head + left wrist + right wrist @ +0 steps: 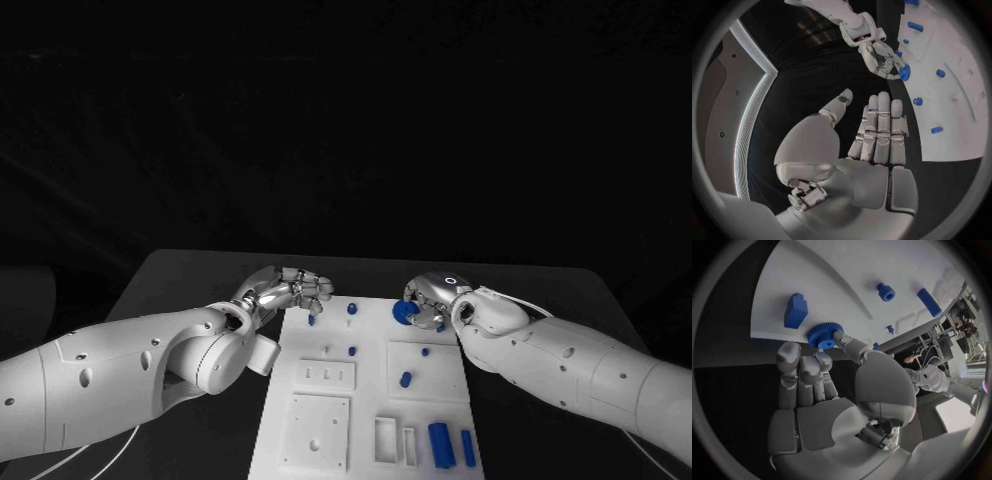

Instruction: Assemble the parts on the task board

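Observation:
The white task board [433,375] lies in the middle of the black table. My right hand [438,296] hovers over the board's far right corner and pinches a blue gear [405,312] between thumb and fingers. The right wrist view shows the gear [822,335] at the fingertips, just off the board's edge [773,335], near a blue block [795,310]. My left hand [291,289] is at the board's far left corner, holding nothing. In the left wrist view its fingers [882,125] stretch out straight with the thumb apart, and the right hand [879,57] holds the gear [904,73] beyond them.
Small blue pegs [351,310] stand on the far half of the board, another [405,379] near its middle. Two blue cylinders [441,445] lie at the near right corner. Recessed squares [326,375] and slots [385,440] mark the near half. The black table [188,280] surrounds the board.

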Controlling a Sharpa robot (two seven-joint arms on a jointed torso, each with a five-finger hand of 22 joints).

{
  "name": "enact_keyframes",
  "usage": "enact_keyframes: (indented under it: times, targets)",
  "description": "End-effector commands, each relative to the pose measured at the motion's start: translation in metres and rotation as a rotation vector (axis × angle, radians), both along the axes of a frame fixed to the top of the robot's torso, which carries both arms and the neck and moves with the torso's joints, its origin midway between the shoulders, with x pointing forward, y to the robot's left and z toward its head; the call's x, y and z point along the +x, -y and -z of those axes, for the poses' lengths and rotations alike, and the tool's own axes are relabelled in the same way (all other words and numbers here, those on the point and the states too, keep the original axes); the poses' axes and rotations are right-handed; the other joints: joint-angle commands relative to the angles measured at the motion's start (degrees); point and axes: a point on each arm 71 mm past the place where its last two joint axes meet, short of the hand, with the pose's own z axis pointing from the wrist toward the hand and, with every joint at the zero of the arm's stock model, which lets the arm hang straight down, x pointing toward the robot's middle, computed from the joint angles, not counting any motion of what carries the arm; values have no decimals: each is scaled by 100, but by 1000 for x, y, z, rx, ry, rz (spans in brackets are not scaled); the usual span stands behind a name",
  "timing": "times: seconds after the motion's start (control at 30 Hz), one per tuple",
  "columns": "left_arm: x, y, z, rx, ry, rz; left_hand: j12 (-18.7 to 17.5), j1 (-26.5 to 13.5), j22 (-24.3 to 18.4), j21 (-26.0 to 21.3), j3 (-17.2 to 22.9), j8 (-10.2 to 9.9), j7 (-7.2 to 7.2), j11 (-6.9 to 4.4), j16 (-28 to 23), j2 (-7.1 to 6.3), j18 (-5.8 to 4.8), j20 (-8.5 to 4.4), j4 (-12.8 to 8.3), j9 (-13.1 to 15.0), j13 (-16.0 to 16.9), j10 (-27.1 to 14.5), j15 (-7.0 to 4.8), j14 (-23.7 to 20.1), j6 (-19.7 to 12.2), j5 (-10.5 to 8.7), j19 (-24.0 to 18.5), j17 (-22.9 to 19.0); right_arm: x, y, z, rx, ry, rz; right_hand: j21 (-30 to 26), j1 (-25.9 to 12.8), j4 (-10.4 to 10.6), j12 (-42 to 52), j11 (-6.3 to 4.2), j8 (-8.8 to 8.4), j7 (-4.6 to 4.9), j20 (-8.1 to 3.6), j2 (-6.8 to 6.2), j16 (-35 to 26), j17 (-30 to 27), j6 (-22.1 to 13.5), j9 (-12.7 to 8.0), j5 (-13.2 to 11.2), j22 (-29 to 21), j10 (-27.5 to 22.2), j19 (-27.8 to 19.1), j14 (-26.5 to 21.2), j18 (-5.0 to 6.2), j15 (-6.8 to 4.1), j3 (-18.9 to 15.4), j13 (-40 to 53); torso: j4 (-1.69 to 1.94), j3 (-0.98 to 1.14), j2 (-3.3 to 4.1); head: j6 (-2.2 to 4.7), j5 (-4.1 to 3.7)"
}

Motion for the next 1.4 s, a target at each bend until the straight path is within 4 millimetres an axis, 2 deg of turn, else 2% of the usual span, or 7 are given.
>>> enact_keyframes:
  times: [0.03, 0.33, 0.6, 0.83, 0.87, 1.13, 1.4]
  targets:
    - [-1, 2, -1, -9, 2, 15, -24, -41, 16, 26, 33, -32, 28, -1, -2, -15, 106, -6, -12, 6, 9, 25, -10, -18, 11, -37, -46, 9, -5, -2, 13, -65, -51, -15, 28, -84, 27, 26, -37, 50, -4, 4, 19, -31, 10, 538, 59, 22, 119, 6, -32, 10, 467, -43, 24, 3, 10, -1, 0, 8, -11]
    - [-1, 2, -1, -8, 2, 14, -24, -46, 17, 26, 38, -32, 29, -1, -2, -14, 106, -6, -11, 7, 10, 26, -10, -17, 11, -37, -46, 9, -7, -4, 9, -72, 6, -10, 54, -98, 18, 56, -47, 54, -14, -5, -26, -30, 29, 555, 67, 9, 119, 41, -29, 14, 467, -54, 46, 25, 2, -1, -2, 26, -24]
    - [0, 0, -1, -8, 3, 10, -24, -47, 17, 27, 40, -32, 29, -1, -1, -14, 107, -6, -12, 7, 11, 26, -11, -17, 10, -37, -46, 9, -12, -13, -7, -84, 123, -21, 86, -85, 38, 92, -58, 59, -25, -22, -81, -21, 61, 580, 78, 13, 114, 91, -10, 21, 467, -65, 115, 49, 0, -3, 0, 43, -14]
    - [0, -1, -1, -6, 5, 5, -24, -47, 17, 27, 41, -32, 28, -1, -1, -14, 107, -6, -12, 7, 11, 26, -11, -16, 10, -37, -46, 9, -21, -33, -24, -80, 208, -58, 103, -71, 61, 107, -60, 60, -30, -31, -125, -17, 79, 589, 82, -10, 111, 115, 3, 23, 467, -69, 163, 58, 0, -4, -2, 69, -13]
    - [1, -1, -2, -6, 6, 4, -24, -47, 17, 27, 42, -32, 28, -2, -1, -14, 107, -7, -12, 7, 11, 26, -11, -16, 10, -37, -46, 9, -23, -38, -25, -84, 219, -69, 128, 3, 163, 121, -75, 64, -40, -40, -258, -10, 114, 618, 92, -173, 103, 160, 28, 29, 467, -73, 339, 60, 2, -6, -2, 73, -9]
    - [1, -2, -2, -5, 8, 0, -25, -48, 17, 27, 45, -33, 29, -1, -1, -14, 107, -7, -13, 8, 12, 26, -11, -16, 9, -37, -46, 10, -35, -67, -32, -86, 282, -130, 167, 45, 215, 122, -72, 64, -41, -41, -324, -17, 146, 633, 103, -245, 107, 183, 47, 32, 467, -75, 415, 56, 8, -7, 0, 92, 37]
    - [2, 0, -4, -5, 11, 0, -25, -51, 17, 28, 49, -33, 29, -2, -1, -14, 108, -7, -13, 9, 13, 26, -11, -15, 8, -37, -45, 10, -43, -95, -32, -77, 299, -183, 188, 79, 263, 122, -74, 61, -42, -40, -383, -26, 168, 643, 109, -289, 104, 200, 53, 34, 467, -76, 477, 54, 17, -19, 8, 105, 73]
